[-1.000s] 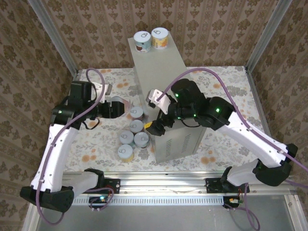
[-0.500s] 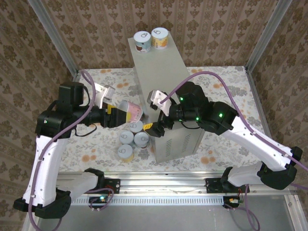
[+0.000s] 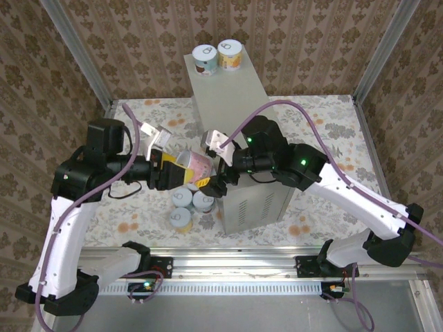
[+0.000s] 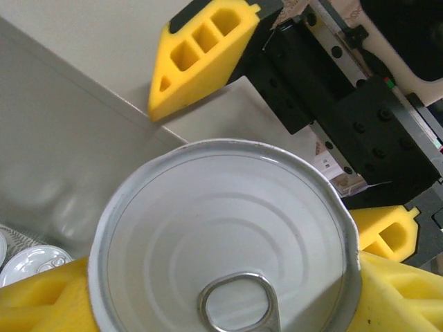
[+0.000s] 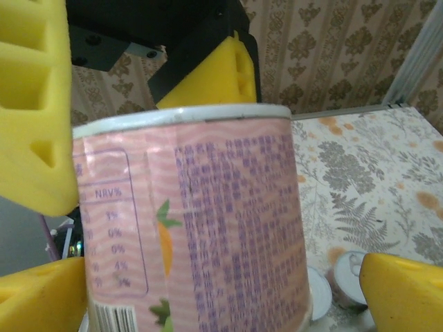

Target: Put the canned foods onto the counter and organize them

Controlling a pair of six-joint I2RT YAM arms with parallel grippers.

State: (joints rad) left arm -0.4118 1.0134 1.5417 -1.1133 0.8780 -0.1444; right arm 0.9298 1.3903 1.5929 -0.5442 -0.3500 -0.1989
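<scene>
Top external first, Mia: who has the pink can (image 3: 199,164)?

The left gripper (image 3: 181,169) does, Jon. It reaches in from 9 o'clock with its yellow fingers (image 3: 166,160) pressed on the can's sides. The can is tilted, up off the floral cloth (image 3: 325,124), just at 9 o'clock of the near end of the counter (image 3: 235,104).

And the right gripper (image 3: 210,166)?

It comes in from 3 o'clock, across the counter's near end. On the right wrist view its own fingers (image 5: 405,290) stand wide, one either side of the can. The 3 o'clock one is clear of the label, and the 9 o'clock one sits close against it (touching or not, I cannot tell).

Left wrist?

The pull-tab lid faces that camera, ring at 6 o'clock, with the left pads (image 4: 41,297) gripping at 4 and 8 o'clock and the grey counter behind.

Other cans?

Two cans (image 3: 204,58) stand upright, touching, at the counter's 12 o'clock end. Four loose cans (image 3: 203,200) sit bunched on the cloth at 6 o'clock of the held one, just beside the counter
</scene>
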